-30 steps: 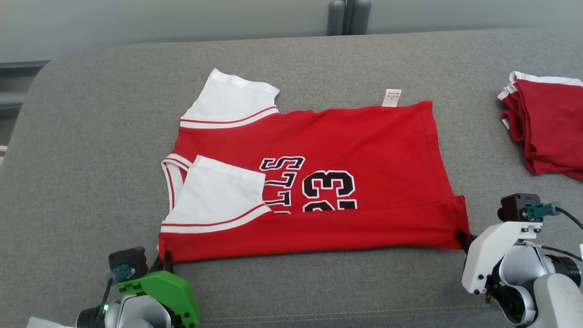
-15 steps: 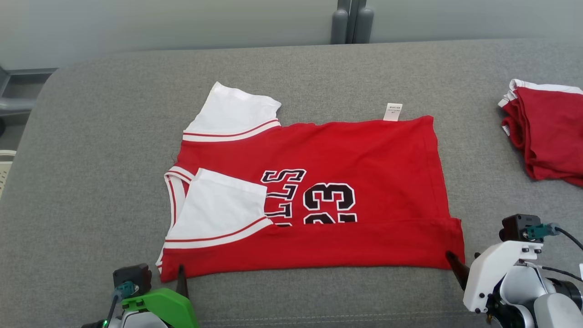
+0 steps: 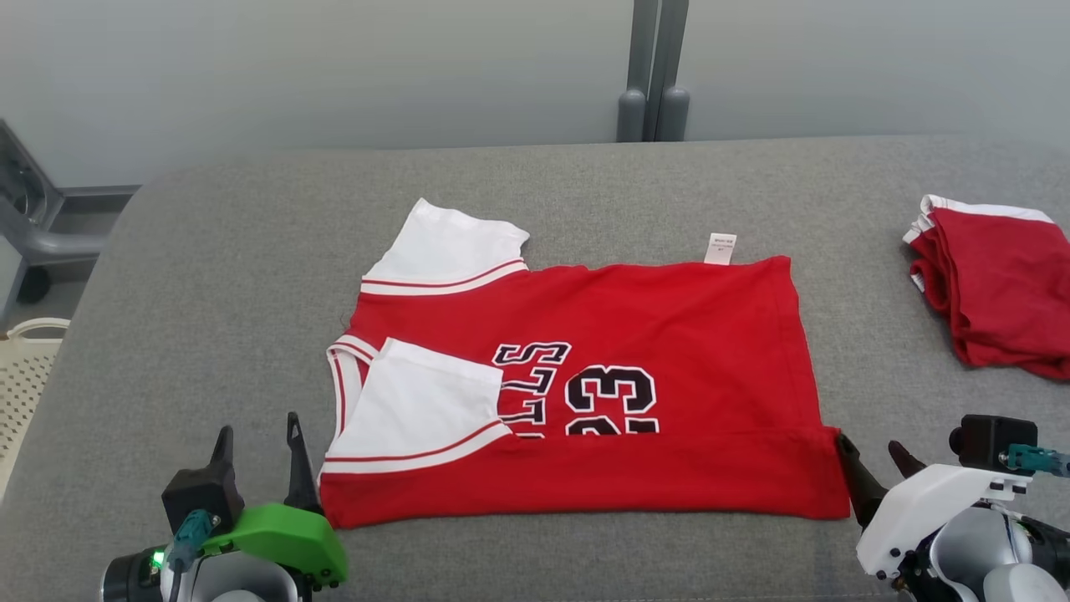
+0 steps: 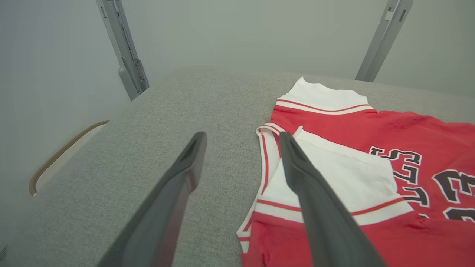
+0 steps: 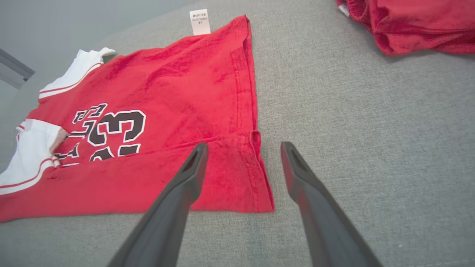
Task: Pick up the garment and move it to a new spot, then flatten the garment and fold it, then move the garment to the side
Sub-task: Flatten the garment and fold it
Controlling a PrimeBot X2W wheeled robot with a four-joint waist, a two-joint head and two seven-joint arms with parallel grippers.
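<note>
Left gripper [image 3: 258,424] and right gripper [image 3: 868,441] are spread and empty, just beside the red jersey's [image 3: 669,334] near corners. It lies mid-bench [image 3: 209,293], long axis along the front edge, collar toward the left edge, hem right, near side folded over.

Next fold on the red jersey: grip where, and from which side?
On the jersey, likely the far edge: left gripper on the far white sleeve, right gripper on the corner by the tag, each from its own end. The near edge is folded over; the far one lies flat.
</note>
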